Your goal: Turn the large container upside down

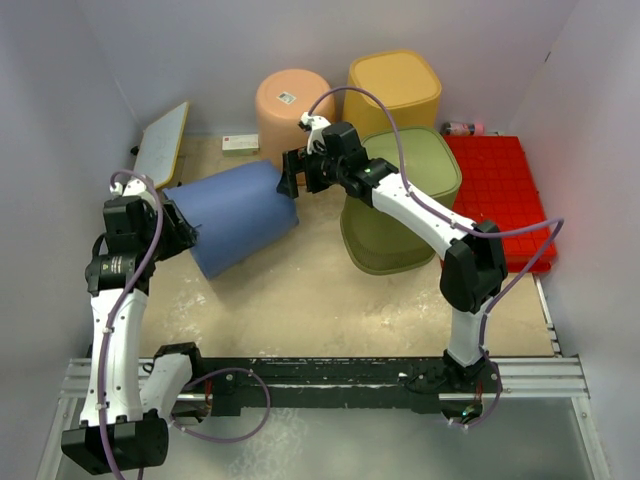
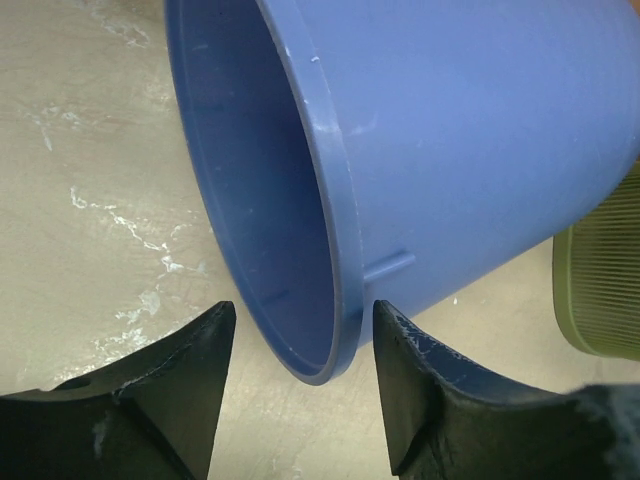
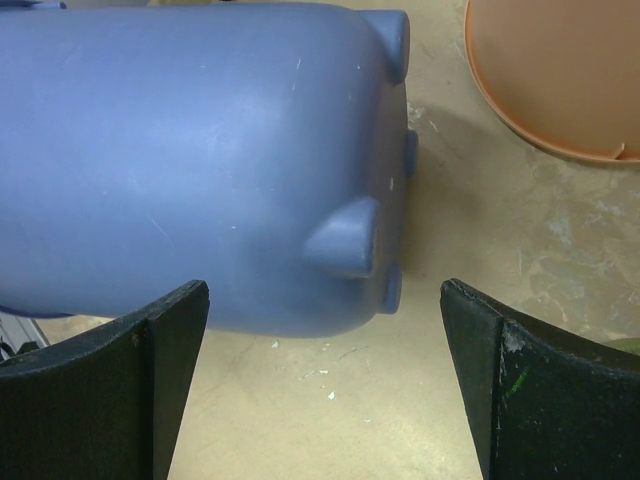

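Note:
The large container is a blue tub lying on its side on the table, mouth toward the left and footed base toward the right. My left gripper is at the mouth. In the left wrist view its jaws stand apart on either side of the tub's rim, one finger inside and one outside, with a small gap on each side. My right gripper hovers at the base end. In the right wrist view it is wide open just above the tub's lower base edge, touching nothing.
Behind the tub stand an orange container and a yellow one. A green one sits under the right arm, with a red grid tray beside it. A tilted board leans at the back left near a small white box.

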You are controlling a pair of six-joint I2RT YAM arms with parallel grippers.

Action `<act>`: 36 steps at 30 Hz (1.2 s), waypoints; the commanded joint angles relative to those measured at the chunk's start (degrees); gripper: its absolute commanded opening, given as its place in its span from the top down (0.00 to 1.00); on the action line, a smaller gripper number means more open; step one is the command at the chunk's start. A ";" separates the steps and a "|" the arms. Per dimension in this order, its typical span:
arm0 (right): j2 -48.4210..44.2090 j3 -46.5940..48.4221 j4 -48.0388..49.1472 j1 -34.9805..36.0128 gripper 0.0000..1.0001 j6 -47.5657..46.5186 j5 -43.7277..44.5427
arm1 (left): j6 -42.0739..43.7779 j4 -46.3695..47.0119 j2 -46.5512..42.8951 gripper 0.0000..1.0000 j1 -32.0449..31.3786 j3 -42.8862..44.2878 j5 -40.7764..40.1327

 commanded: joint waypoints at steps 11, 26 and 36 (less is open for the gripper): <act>0.20 0.41 1.79 -0.67 0.00 1.24 0.06 | -1.34 5.99 0.25 0.66 -0.08 -2.54 3.62; 4.16 1.45 4.65 -1.05 0.00 2.11 -5.24 | 0.36 2.10 -0.12 1.00 -0.10 0.21 -3.81; 7.96 4.08 8.29 -1.07 0.00 3.42 -12.72 | 0.02 2.00 -0.48 1.00 -0.08 0.08 -3.19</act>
